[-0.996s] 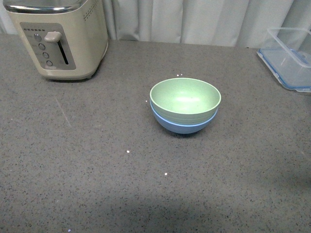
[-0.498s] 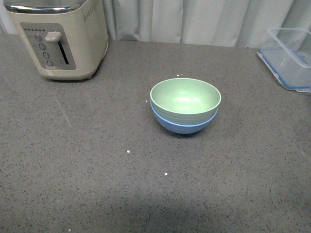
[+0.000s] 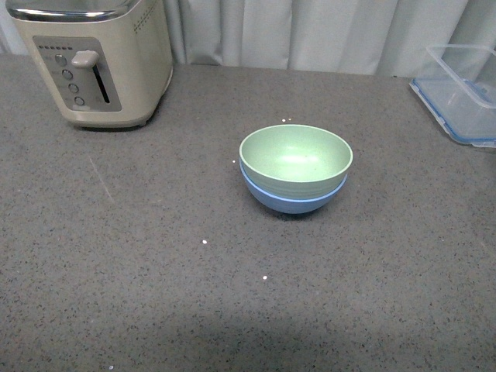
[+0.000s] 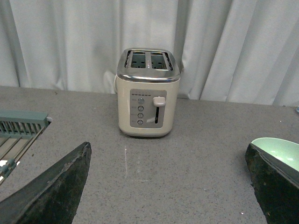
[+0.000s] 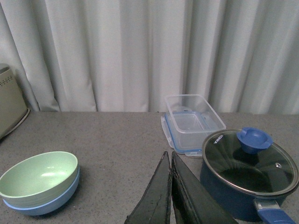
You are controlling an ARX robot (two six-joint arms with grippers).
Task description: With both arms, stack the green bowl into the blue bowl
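Observation:
The green bowl [image 3: 294, 158] sits nested inside the blue bowl [image 3: 293, 203] at the middle of the grey counter. Neither arm shows in the front view. In the left wrist view my left gripper [image 4: 168, 154] is open and empty, its two black fingers wide apart; the green bowl's rim [image 4: 280, 150] shows just beside one finger. In the right wrist view my right gripper [image 5: 169, 161] is shut with nothing between its fingers, and the stacked green bowl [image 5: 39, 173] and blue bowl [image 5: 46, 201] stand off to one side of it.
A cream toaster [image 3: 97, 58] stands at the back left. A clear plastic container [image 3: 465, 89] is at the back right. A dark blue pot with a glass lid [image 5: 250, 172] stands close beside my right gripper. A grey-green rack [image 4: 21, 123] shows in the left wrist view.

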